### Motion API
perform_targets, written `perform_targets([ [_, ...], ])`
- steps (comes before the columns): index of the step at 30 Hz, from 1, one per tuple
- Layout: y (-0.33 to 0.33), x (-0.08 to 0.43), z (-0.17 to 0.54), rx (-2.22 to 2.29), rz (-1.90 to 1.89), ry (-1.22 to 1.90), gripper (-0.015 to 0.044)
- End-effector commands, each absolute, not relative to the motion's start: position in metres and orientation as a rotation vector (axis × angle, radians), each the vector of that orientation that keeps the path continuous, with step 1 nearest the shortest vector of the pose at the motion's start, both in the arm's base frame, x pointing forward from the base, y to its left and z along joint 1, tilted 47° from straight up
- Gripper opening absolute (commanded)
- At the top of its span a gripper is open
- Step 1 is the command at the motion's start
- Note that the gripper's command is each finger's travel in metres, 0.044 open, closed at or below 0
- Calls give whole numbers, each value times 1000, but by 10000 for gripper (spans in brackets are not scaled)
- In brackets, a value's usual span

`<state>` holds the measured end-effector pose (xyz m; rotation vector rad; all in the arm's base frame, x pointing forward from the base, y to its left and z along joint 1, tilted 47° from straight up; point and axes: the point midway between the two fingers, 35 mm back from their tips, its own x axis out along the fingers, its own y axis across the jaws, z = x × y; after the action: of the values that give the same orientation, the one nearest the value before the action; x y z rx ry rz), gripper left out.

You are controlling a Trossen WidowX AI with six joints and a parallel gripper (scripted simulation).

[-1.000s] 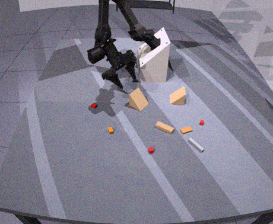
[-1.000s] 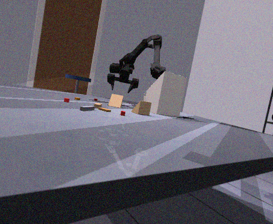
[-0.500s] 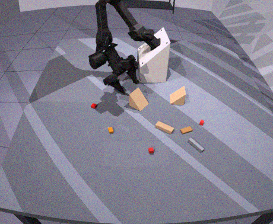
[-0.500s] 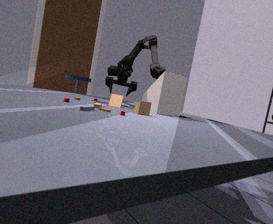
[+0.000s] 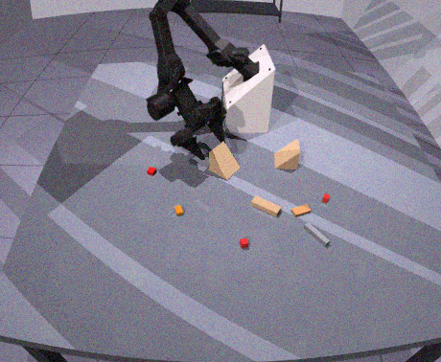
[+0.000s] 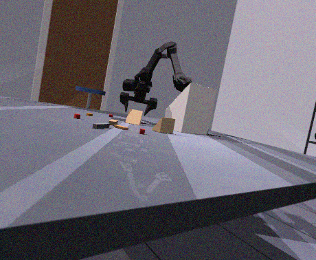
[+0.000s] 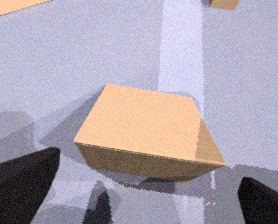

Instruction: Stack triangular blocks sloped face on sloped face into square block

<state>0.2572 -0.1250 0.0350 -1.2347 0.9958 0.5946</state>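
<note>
Two tan triangular blocks rest on the table, apart from each other. The left block (image 5: 223, 161) (image 6: 134, 117) (image 7: 145, 135) has its sloped face up. The right block (image 5: 287, 155) (image 6: 164, 125) lies near the white base. My gripper (image 5: 211, 140) (image 6: 137, 107) (image 7: 151, 171) is open and empty. It hangs low over the left block, one finger on each side of it. In the wrist view both dark fingertips stand clear of the block's ends, and I cannot tell whether they touch the table.
The arm's white base box (image 5: 249, 100) (image 6: 194, 109) stands just behind the blocks. Small red cubes (image 5: 151, 170) (image 5: 325, 197) (image 5: 243, 242), an orange cube (image 5: 178, 210), a tan slab (image 5: 266, 206), an orange slab (image 5: 301, 210) and a grey bar (image 5: 317, 234) lie scattered in front.
</note>
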Motion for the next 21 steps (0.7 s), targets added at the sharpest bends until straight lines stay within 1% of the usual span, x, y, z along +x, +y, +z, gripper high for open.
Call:
perform_targets([
  [1, -126, 260, 28, -1228, 596, 1003, 440],
  [21, -129, 275, -1, -1228, 597, 1003, 440],
])
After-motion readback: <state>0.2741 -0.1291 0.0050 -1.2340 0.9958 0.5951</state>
